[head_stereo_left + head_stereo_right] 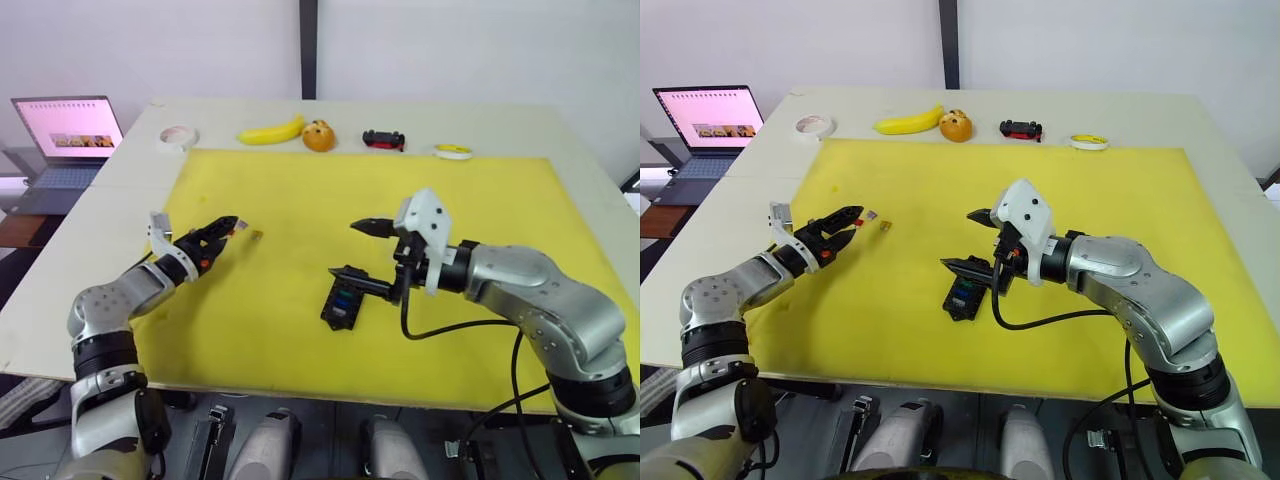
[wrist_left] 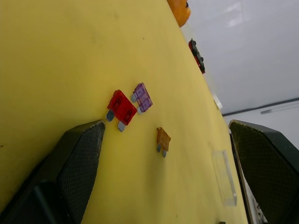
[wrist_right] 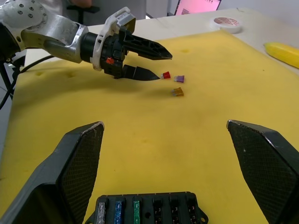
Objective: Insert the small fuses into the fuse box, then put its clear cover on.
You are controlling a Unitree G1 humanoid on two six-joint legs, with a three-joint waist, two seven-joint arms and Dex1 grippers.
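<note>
Toward the yellow mat's (image 1: 300, 330) left edge, the left gripper (image 3: 148, 64) hangs spread before three loose tiny plastic blade fuses (image 2: 122, 107), red, purple, orange: light, stiff, slippery, best pinched across their flat bodies. Mid-mat, the black slotted fuse box (image 1: 342, 303) sits under the spread right gripper (image 1: 358, 250).

Red fuse (image 2: 122, 108), purple fuse (image 2: 142, 97), orange fuse (image 2: 163, 139); yellow mat (image 1: 300, 190); black fuse box (image 1: 344, 303).
</note>
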